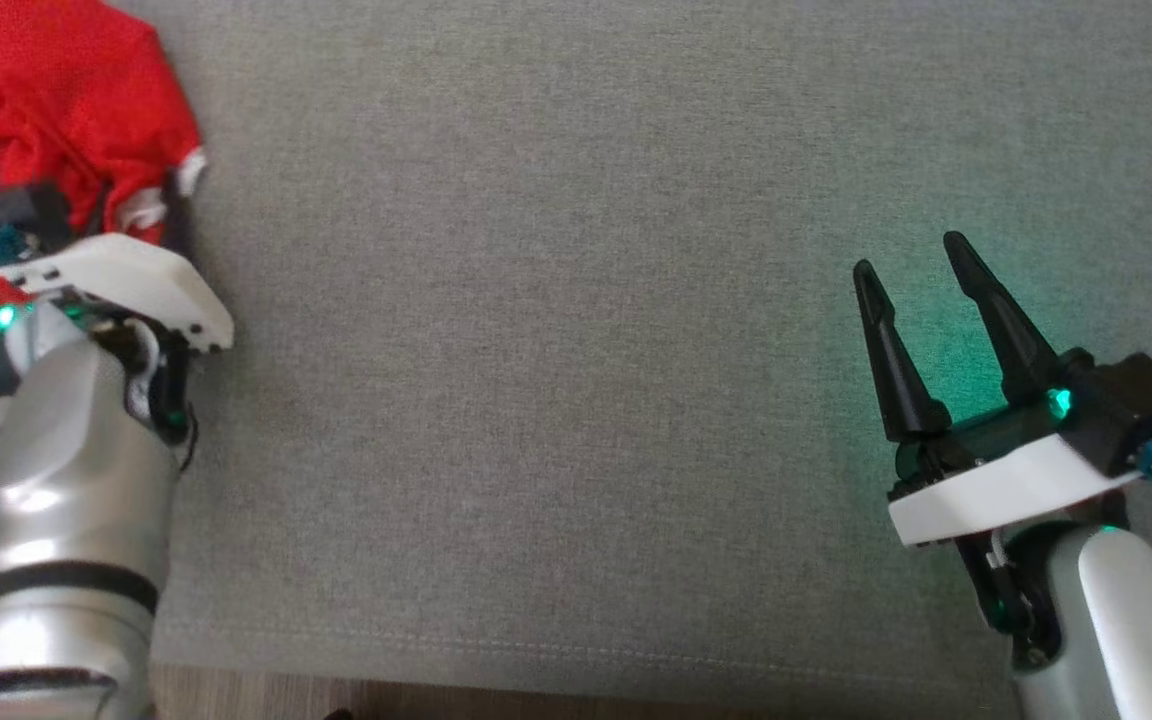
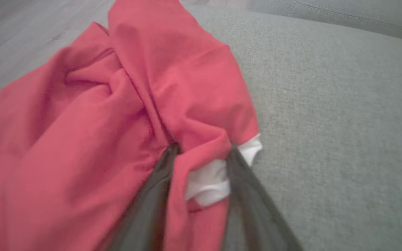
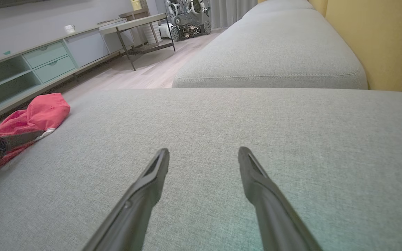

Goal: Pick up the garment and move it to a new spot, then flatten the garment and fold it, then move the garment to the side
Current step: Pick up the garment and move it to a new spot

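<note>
In the head view the red garment (image 1: 46, 100) lies bunched at the far left corner of the grey sofa cushion (image 1: 556, 350). The left gripper (image 1: 139, 205) sits at its near right edge, where white trim peeks out. The right gripper (image 1: 909, 255) hovers over bare cushion near the right edge, fingers apart and holding nothing.

In the left wrist view the two dark fingers (image 2: 152, 202) stand apart and straddle a raised fold, with a white cuff (image 2: 211, 184) between them. The picture is soft, so the tips may already press into the cloth.

In the right wrist view the garment is a low heap at the cushion's left edge, next to the floor (image 3: 145, 73).

The step in hand looks like the first pick-up. To do it well, the left fingers should sink low enough to catch the whole fold, cuff included, then close fully before lifting, so that more than one thin layer comes up.

The heap's long axis seems to run from the cuff away toward the cushion's far left corner, with the sleeve end pointing back at the left gripper.
</note>
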`<state>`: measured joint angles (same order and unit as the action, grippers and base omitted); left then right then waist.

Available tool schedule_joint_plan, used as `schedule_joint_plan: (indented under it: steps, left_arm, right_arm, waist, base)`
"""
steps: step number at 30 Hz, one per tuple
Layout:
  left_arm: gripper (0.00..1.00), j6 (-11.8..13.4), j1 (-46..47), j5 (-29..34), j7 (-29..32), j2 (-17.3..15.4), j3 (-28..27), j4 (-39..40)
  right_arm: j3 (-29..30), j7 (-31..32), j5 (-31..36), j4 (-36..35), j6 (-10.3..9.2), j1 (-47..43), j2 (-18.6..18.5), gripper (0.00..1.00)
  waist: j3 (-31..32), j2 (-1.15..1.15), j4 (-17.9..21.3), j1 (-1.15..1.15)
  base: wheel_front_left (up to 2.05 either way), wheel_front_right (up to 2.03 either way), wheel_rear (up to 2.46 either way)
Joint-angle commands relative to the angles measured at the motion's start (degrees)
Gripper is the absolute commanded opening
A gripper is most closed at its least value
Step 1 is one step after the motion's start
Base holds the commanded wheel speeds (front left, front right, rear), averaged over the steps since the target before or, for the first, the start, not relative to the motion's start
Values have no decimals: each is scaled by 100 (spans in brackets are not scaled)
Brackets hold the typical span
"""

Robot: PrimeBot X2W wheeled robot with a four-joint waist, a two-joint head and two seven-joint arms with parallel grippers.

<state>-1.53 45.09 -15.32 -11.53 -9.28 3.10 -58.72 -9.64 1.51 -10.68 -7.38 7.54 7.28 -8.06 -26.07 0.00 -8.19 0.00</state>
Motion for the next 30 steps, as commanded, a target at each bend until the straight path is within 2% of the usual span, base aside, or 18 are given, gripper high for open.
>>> schedule_joint_plan:
  steps: [1, 4, 7, 12, 14, 17, 23, 30]
  left_arm:
    - [0, 25, 88, -67, 3, -333, -162, 36]
    - [0, 23, 263, -46, -188, -437, -164, -134]
    - [0, 69, 302, -49, -325, -484, -242, 76]
    - [0, 189, -136, 158, -344, -492, -489, 1782]
    - [0, 209, -660, 324, -345, -361, -565, 2797]
    - [0, 213, -1237, 473, -345, -248, -616, 3599]
    - [0, 239, -2512, 656, -346, 18, -583, 4851]
    - [0, 279, -3822, 705, -259, 208, -387, 5695]
  right_arm:
    - [-159, -47, -35, -170, -5, 66, -26, 100]
    - [-151, -84, -61, -116, -5, 86, -22, 100]
    - [-88, -131, -62, -75, -5, 79, -11, 100]
    - [6, -228, -47, -14, -5, 60, 55, 100]
    - [13, -286, -53, 51, -5, 44, 99, 100]
    - [-21, -348, -57, 156, -5, 16, 131, 100]
    - [-57, -468, -91, 359, -5, -154, 243, 100]
    - [5, -481, -96, 434, -5, -429, 361, 100]
  waist:
    - [-5, 0, 16, 0]
    - [31, 0, 42, 0]
    - [111, 0, 41, 0]
    - [375, 0, 54, 0]
    - [612, 0, 83, 0]
    - [913, 0, 149, 0]
    - [1543, 0, 358, 0]
    - [2063, 0, 659, 0]
  base:
    - [0, 0, 0]
    - [0, 0, 0]
    - [0, 0, 0]
    - [0, 0, 0]
    - [0, 0, 0]
    - [0, 0, 0]
    - [0, 0, 0]
    - [0, 0, 0]
